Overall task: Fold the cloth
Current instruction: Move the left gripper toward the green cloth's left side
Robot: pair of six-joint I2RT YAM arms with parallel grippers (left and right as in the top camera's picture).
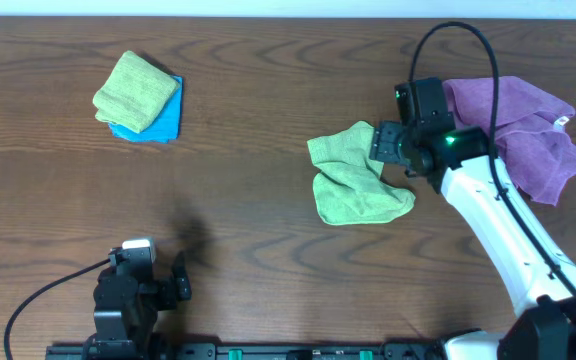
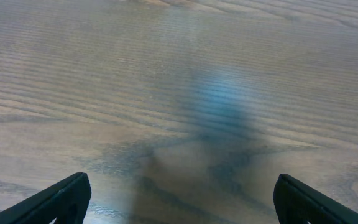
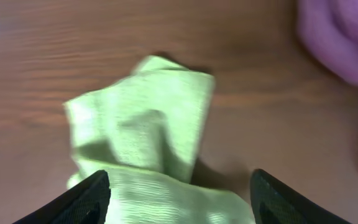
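A crumpled light green cloth (image 1: 353, 180) lies on the table right of centre; it fills the middle of the right wrist view (image 3: 145, 134). My right gripper (image 1: 388, 145) hovers over the cloth's right edge, jaws open wide (image 3: 179, 199) with nothing between them. My left gripper (image 1: 180, 280) rests near the front left edge, open and empty (image 2: 179, 205), over bare wood.
A purple cloth (image 1: 523, 125) lies bunched at the right, partly under the right arm; it shows in the right wrist view (image 3: 344, 37). A folded green cloth (image 1: 136, 90) sits on a folded blue cloth (image 1: 163, 125) at back left.
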